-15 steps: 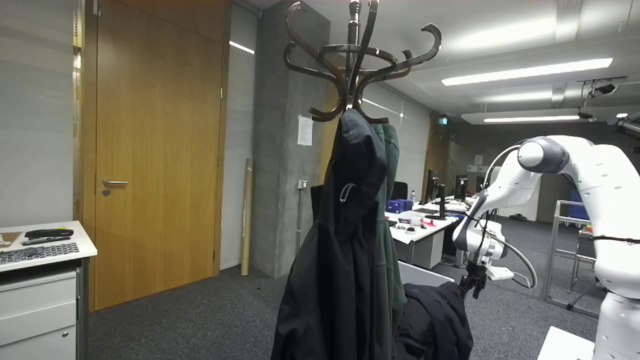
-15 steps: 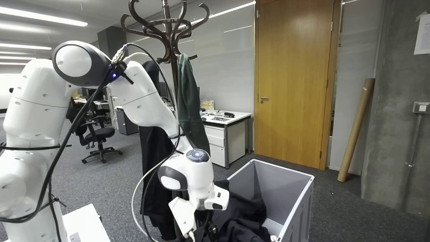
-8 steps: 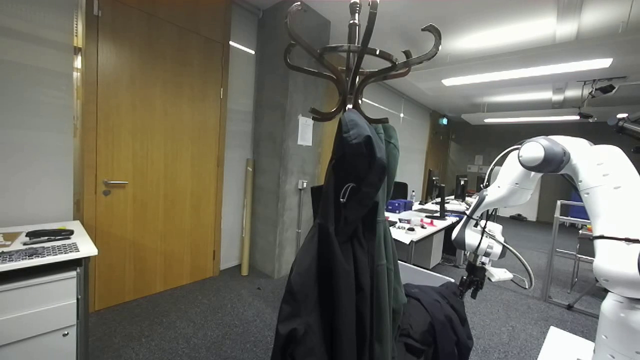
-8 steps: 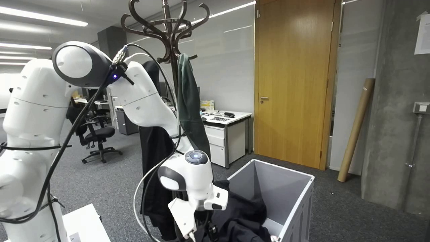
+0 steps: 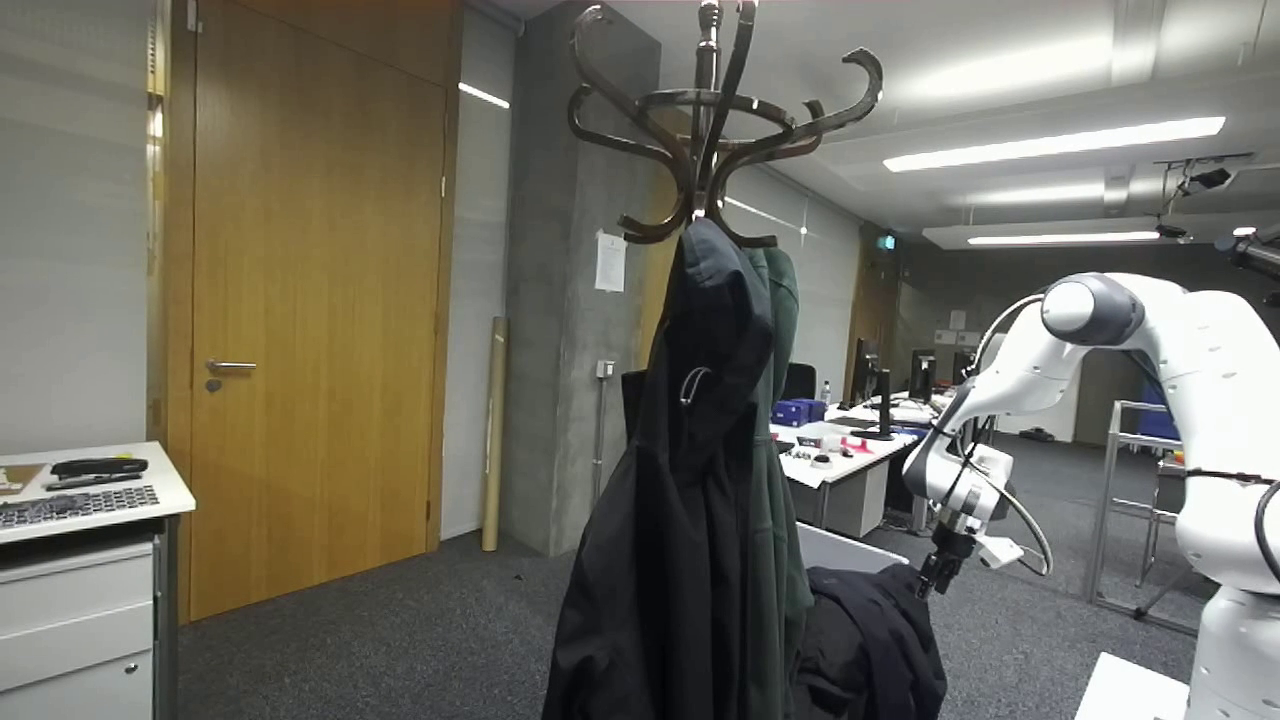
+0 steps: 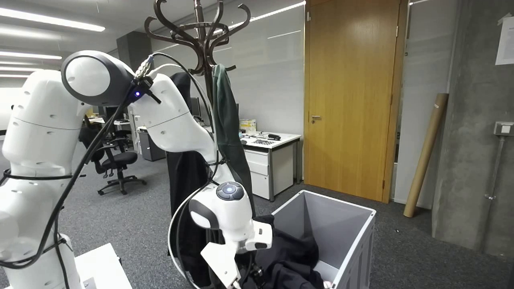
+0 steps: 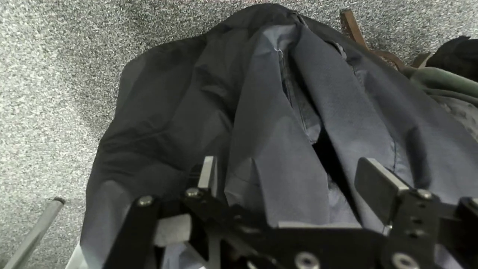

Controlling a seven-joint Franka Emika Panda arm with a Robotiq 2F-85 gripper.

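Black jacket (image 7: 269, 123) lies just below the tool (image 7: 293, 175), jaws spread.

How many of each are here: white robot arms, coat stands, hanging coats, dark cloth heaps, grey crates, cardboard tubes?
White arm: 1
Coat stand: 1
Hanging coats: 2, one dark, one green
Cloth heap: 1, number of pieces unclear
Grey crate: 1
Tube: 1
Total: 7

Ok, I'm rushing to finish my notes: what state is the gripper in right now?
Gripper: open, holding nothing; its fingers stand well apart in front of the dark jacket in the wrist view. Whether they touch it cannot be told.
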